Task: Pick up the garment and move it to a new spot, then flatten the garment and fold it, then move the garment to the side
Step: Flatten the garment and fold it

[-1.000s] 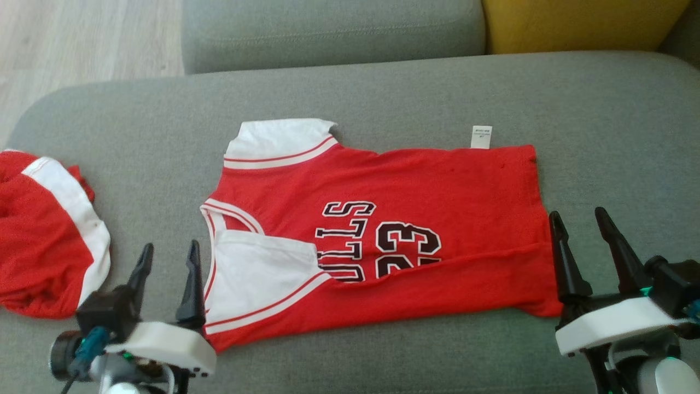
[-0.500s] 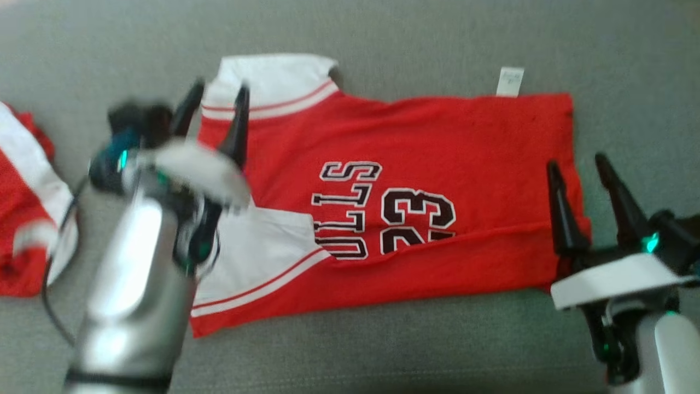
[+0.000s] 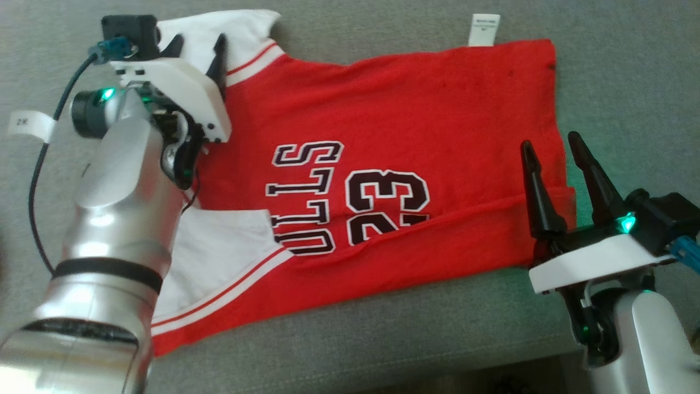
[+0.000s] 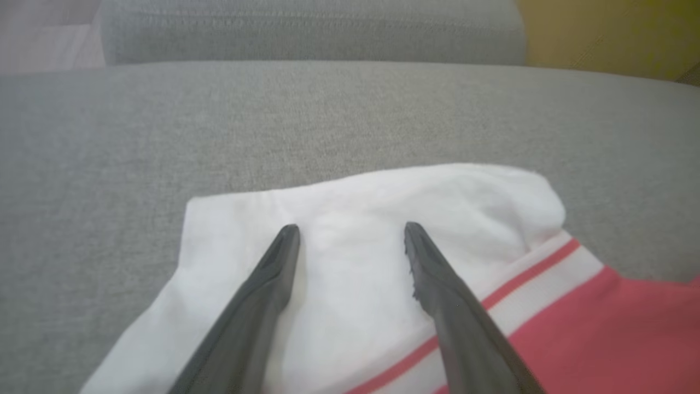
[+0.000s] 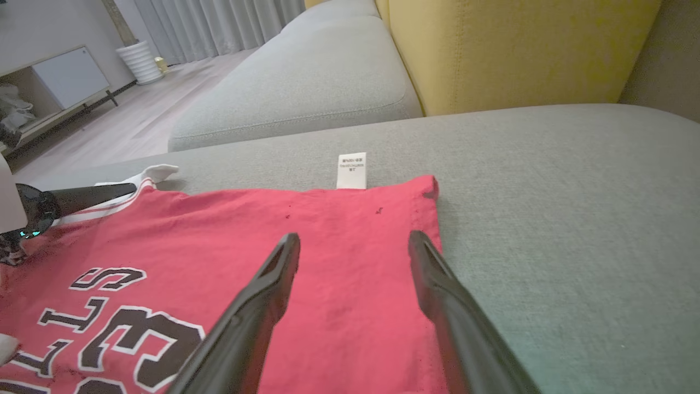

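Note:
The garment (image 3: 394,109) is a red jersey with white sleeves and black lettering, spread flat on the grey sofa seat (image 3: 629,65), its near edge folded over. My left gripper (image 3: 199,44) stands open above the far white sleeve (image 4: 355,219), fingers astride it without pinching. My right gripper (image 3: 549,143) hangs open over the jersey's right hem (image 5: 426,230), holding nothing. A white care label (image 5: 351,171) sticks out from the far edge.
A yellow cushion (image 5: 519,49) and a grey backrest (image 5: 306,87) stand behind the seat. The seat's front edge (image 3: 437,361) runs close below the jersey. Wooden floor and a white cabinet (image 5: 60,76) lie far left in the right wrist view.
The head camera has tilted down and shifted. My left arm has reached forward from the near left to the far white sleeve. The right gripper has come down a little, still near the hem.

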Motion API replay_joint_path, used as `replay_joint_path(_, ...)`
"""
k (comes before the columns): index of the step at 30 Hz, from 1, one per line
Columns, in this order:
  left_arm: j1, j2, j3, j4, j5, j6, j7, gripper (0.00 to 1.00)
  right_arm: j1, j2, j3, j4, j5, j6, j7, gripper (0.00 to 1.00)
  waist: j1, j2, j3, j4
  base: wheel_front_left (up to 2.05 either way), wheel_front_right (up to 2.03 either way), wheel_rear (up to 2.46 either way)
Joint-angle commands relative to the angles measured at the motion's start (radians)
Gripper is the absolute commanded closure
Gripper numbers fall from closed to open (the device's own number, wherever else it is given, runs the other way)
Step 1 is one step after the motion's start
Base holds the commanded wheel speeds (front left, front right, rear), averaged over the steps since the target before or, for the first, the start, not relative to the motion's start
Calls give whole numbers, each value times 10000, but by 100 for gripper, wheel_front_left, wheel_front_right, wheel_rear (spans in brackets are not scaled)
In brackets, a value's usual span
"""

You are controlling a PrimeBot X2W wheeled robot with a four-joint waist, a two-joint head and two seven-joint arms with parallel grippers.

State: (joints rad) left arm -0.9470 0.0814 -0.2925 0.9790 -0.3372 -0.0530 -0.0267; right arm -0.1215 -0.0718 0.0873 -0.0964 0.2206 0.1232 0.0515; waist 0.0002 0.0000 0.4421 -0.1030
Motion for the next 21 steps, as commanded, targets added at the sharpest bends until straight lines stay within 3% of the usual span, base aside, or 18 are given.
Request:
replay_joint_path(1, -458, 317, 214, 104, -24, 25, 62, 0, -230, -5, 207, -276, 84, 75, -85, 0, -2, 0, 119, -168, 0, 0, 0)
replay_joint_path(4, -743, 323, 138, 1114, -3, 95, 424, 0, -261, -25, 152, -210, 116, 75, -98, 0, -2, 0, 157, -235, 0, 0, 0)
replay_joint_path(5, -823, 310, 92, 1357, 15, 88, 492, 57, -277, -47, 125, -192, 140, 75, -91, 0, -2, 0, 165, -234, 0, 0, 0)
replay_joint_path(6, -897, 296, 65, 1545, 19, 81, 483, 100, -304, -73, 85, -173, 158, 75, -81, 0, -2, 0, 171, -235, 0, 0, 0)
replay_joint_path(15, -1295, 100, -199, 2256, 107, 33, -690, 100, -1530, -660, -388, 460, 549, 75, 166, 0, -2, 0, -17, -30, 0, 0, 0)
replay_joint_path(21, -1506, -99, -253, 2380, -41, -80, -1501, 100, -3383, -1518, -539, 2516, 1152, 75, 616, 0, -2, 0, -86, 365, 0, 0, 0)
